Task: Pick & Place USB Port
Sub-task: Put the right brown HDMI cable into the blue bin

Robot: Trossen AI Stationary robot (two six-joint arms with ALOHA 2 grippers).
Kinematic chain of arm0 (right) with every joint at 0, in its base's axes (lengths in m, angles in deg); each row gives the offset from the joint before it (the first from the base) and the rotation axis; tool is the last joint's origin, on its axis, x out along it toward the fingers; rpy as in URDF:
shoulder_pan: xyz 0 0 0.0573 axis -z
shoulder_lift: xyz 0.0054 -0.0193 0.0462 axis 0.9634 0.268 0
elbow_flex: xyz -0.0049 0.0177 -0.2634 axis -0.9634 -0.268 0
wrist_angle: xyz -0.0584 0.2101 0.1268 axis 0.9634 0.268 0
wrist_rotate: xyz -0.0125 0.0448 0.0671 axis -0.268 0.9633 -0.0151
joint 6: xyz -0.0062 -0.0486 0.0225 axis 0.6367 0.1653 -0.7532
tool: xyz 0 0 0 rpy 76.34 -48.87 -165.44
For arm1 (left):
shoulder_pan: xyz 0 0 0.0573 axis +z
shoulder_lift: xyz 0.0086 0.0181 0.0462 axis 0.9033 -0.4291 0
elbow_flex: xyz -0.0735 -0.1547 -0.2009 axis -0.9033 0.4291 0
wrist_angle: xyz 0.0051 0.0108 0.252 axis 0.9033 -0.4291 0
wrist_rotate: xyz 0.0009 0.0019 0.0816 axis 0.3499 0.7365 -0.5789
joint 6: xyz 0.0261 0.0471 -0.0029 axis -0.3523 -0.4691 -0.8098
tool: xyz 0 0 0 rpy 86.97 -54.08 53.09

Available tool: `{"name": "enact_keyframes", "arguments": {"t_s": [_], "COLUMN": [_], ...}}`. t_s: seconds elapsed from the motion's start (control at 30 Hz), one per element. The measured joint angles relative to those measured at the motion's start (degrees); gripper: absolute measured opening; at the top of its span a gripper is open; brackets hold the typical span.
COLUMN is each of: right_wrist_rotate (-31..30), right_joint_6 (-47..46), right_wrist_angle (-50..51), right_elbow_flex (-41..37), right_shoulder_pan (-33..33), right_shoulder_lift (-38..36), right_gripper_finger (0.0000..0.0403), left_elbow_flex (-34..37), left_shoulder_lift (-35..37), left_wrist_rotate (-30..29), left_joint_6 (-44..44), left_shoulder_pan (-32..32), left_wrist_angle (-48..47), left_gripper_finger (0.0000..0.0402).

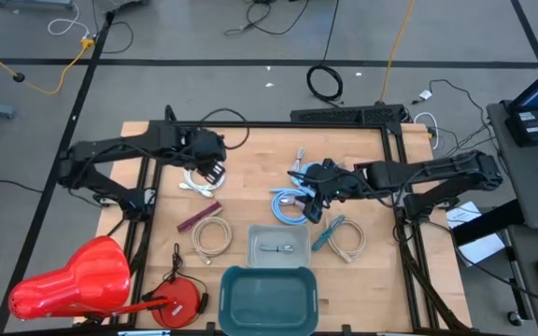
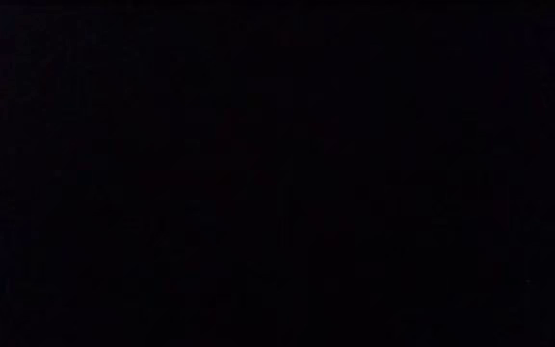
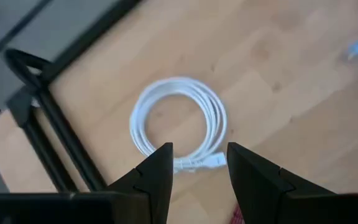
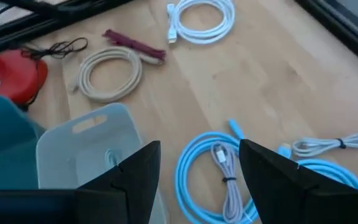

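Observation:
The low view is black. A white coiled USB cable point(image 3: 179, 118) lies flat on the wooden table, also in the high view point(image 1: 197, 182). My left gripper point(image 3: 197, 152) is open above it, and the cable's plug ends point(image 3: 199, 162) show between the fingertips. My right gripper point(image 4: 197, 152) is open over a light-blue cable coil point(image 4: 207, 177) with a grey cable point(image 4: 227, 174) lying across it; in the high view this gripper point(image 1: 314, 205) is right of table centre. A clear tray point(image 1: 278, 245) holds one small cable piece.
A teal bin point(image 1: 269, 294) stands at the near edge in front of the tray. A beige coil point(image 1: 213, 236) and a maroon strip point(image 1: 199, 217) lie left of the tray, and a teal-and-beige cable point(image 1: 339, 235) lies to its right. A red desk lamp with a round base sits near-left.

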Motion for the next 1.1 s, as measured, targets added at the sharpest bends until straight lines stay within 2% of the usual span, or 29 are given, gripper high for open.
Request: {"name": "enact_keyframes", "arguments": {"t_s": [0.13,0.23,0.3,0.37,0.57,0.7,0.9,1.1], "right_wrist_rotate": [-3.52,-9.9,-11.16,-8.95,4.27,8.86,9.94,9.25], "right_joint_6": [-2.31,-7.87,-12.13,-15.66,-22.33,-27.45,-32.75,-37.9], "right_wrist_angle": [4.56,13.53,19.89,25.53,37.39,36.5,26.94,24.67], "right_elbow_flex": [0.0,0.0,0.0,0.0,-3.99,-10.83,-21.18,-27.74], "right_shoulder_pan": [-0.54,0.01,0.94,1.99,1.86,-1.32,-8.36,-13.32], "right_shoulder_lift": [-0.02,-0.02,-0.02,0.21,0.0,-0.85,-2.73,-3.58], "right_gripper_finger": [0.021,0.021,0.021,0.021,0.021,0.021,0.021,0.021], "left_elbow_flex": [5.74,8.69,9.83,10.24,10.24,10.24,10.22,10.22], "left_shoulder_lift": [0.07,0.02,0.05,0.05,0.87,0.97,1.35,1.51], "left_wrist_rotate": [3.09,6.37,7.98,8.63,8.74,8.75,9.89,10.74], "left_joint_6": [-0.02,-0.05,-0.06,-0.12,-2.21,-2.56,-3.86,-4.76], "left_shoulder_pan": [0.58,0.85,0.85,0.64,-0.26,-0.61,-0.6,-0.6], "left_wrist_angle": [5.63,9.23,10.66,11.23,13.21,13.69,16.35,18.37], "left_gripper_finger": [0.0157,0.0157,0.0157,0.0157,0.0157,0.0156,0.0156,0.0156]}}
